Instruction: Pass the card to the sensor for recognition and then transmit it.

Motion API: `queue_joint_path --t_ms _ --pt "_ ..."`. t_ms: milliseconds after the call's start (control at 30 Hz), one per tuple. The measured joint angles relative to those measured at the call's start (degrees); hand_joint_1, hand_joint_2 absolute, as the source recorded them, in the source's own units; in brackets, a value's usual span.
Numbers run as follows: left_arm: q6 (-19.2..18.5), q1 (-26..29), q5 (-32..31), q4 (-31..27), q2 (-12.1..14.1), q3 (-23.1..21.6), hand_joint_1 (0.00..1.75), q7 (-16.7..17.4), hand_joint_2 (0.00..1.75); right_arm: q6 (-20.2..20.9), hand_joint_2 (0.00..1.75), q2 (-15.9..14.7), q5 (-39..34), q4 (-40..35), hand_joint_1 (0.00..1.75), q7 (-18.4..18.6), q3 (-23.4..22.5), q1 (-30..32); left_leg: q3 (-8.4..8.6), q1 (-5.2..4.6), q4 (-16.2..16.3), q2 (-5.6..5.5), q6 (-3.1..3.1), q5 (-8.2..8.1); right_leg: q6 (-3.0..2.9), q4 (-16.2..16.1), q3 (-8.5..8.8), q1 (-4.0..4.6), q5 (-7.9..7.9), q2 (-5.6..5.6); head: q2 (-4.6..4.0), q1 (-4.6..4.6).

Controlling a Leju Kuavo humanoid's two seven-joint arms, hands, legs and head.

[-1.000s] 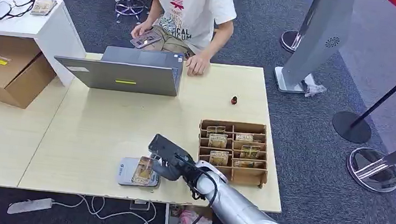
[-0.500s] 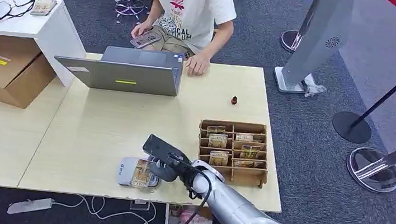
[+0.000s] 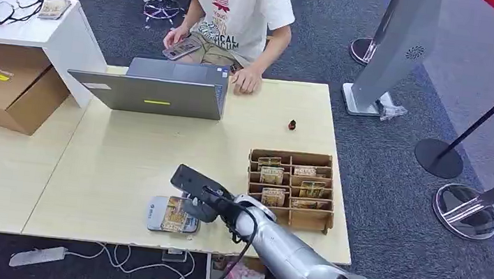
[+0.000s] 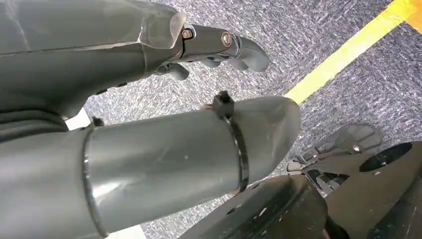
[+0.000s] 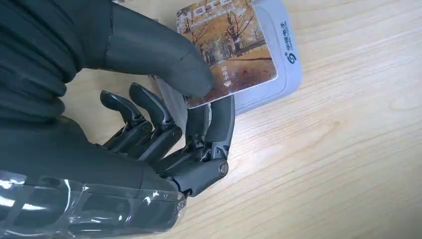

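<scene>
The card (image 5: 231, 47) sits flat over the sensor (image 5: 283, 59), a thin glossy rectangle printed with autumn trees, pinched between the thumb and fingers of our right hand (image 5: 164, 114). Over the last second we have barely moved the hand, and the card still lies over the reader's face as it did before; we judge the recognition step is under way and the hand-over is still to come. The sensor beneath our fingers is a pale grey rounded-corner pad of smooth plastic. Under it the table (image 3: 129, 161) is light wood with visible grain. Just behind our wrist stands a slotted wooden card rack (image 3: 291, 187) holding more cards. Our left hand (image 4: 219, 47) hangs over speckled carpet, fingers open and nearly straight, holding nothing.
</scene>
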Motion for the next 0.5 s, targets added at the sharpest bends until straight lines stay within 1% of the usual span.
queue_joint_path --t_ms 267,500 --pt "-0.5 0.0 -0.8 0.0 0.0 0.0 0.00 -0.1 0.00 -0.7 1.75 -0.1 2.9 1.9 1.75 3.8 1.9 -1.6 0.02 0.00 0.0 0.01 0.00 0.00 0.00 0.0 0.00 0.00 0.00 0.00 0.00 0.00" --pt "-1.1 0.0 -1.0 0.0 0.0 0.0 0.00 -0.1 0.00 -1.5 1.75 -0.2 4.5 3.3 1.75 5.2 3.7 -2.5 0.02 0.00 0.0 0.01 0.00 0.00 0.00 0.0 0.00 0.00 0.00 0.01 0.00 -0.02"
